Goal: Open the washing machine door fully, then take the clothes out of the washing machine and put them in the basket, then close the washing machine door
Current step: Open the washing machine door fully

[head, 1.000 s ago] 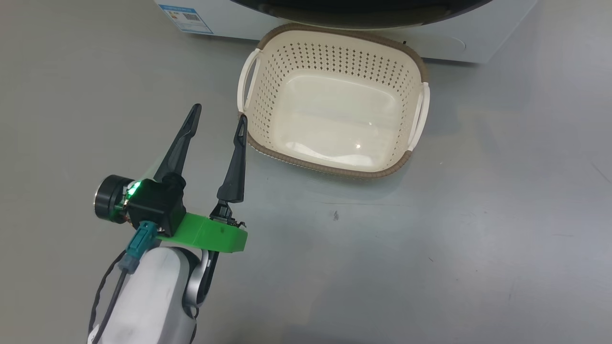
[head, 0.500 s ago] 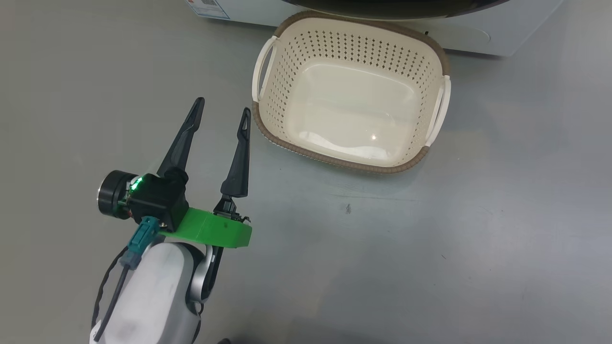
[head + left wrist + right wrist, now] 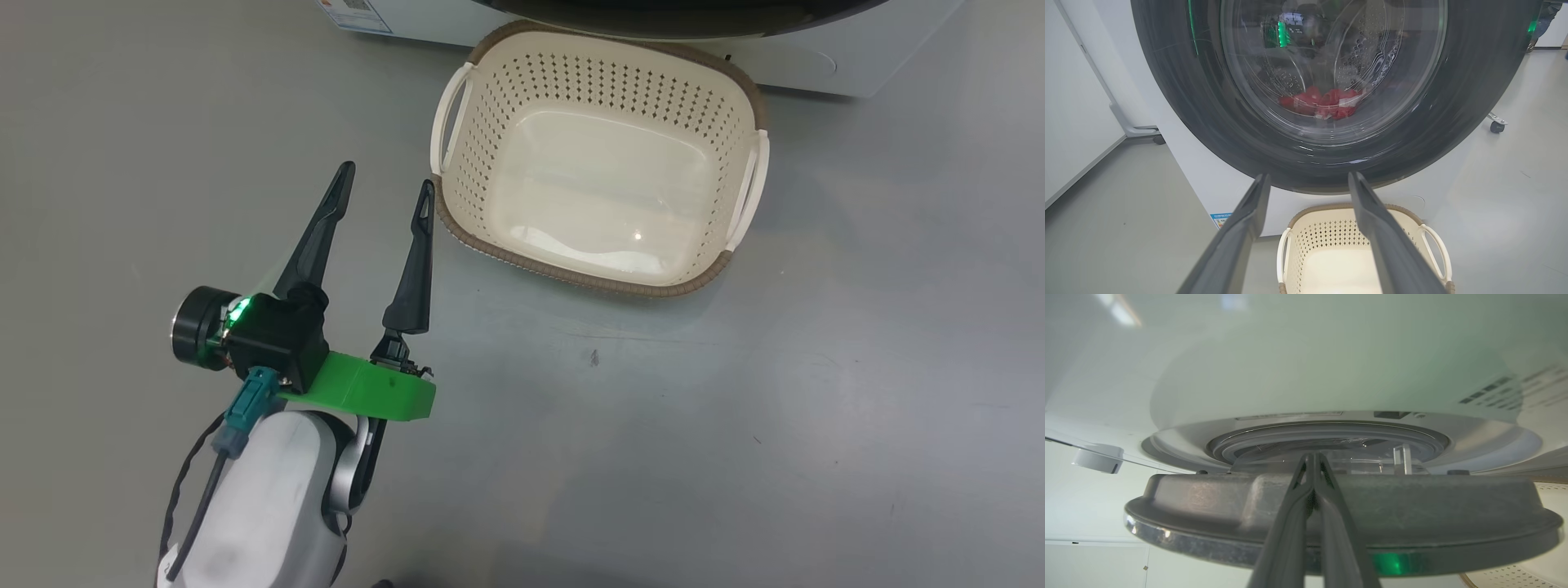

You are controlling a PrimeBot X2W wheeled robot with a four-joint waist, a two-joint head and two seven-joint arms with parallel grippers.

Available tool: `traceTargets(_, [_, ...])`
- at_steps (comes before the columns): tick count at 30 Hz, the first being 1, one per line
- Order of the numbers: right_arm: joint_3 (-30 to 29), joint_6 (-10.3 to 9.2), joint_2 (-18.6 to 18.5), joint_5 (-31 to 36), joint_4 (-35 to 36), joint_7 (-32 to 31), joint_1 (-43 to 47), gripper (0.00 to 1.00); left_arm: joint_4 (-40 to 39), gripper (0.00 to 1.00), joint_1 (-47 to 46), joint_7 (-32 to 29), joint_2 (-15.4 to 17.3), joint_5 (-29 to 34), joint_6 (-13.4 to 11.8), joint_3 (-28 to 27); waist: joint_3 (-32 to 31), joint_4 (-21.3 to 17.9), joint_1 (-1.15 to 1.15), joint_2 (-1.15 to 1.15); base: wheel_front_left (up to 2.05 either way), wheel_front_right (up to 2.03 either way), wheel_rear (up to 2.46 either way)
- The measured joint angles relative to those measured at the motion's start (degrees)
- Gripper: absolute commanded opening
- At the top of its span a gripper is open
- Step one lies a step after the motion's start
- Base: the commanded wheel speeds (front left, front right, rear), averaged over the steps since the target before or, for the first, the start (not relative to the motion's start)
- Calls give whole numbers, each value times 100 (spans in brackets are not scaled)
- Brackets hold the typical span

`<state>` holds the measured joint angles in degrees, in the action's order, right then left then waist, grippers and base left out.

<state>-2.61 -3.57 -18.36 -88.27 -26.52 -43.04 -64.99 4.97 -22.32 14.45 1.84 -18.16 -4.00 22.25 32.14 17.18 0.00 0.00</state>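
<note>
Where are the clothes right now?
In the left wrist view, the clothes lie low inside the washing machine, seen through the glass of the washing machine door, above the empty basket.

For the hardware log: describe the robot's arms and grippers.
The left gripper has two long dark fingers on a green bracket, a black camera module with green light, a teal connector with dark cable, and a white forearm. The right gripper has matching fingers.

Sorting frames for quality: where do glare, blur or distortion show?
Head view: sharp, one glare spot on the basket floor. Left wrist view: the washing machine door motion-blurred, reflections on its glass over the clothes. Right wrist view: door rim bowed by the wide lens, the washing machine washed out.
</note>
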Motion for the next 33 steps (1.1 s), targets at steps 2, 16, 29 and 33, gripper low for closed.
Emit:
traceTargets(2, [0,20,-9,-49,-22,-73,0,0,3,100,-2,0,0,0,-5,2,-9,-6,0,0,0,0,0])
traceTargets(16, [-11,254,10,-325,-167,-486,199,0,107,100,-2,0,-1,1,-33,15,-174,-92,0,0,0,0,0])
traceTargets(29, [32,470,71,-481,-234,-820,753,0,241,100,17,0,-1,9,-58,29,-501,-187,0,0,0,0,0])
traceTargets(33, [60,549,112,-520,-241,-918,957,0,303,100,76,0,-1,9,-58,23,-639,-205,0,0,0,0,0])
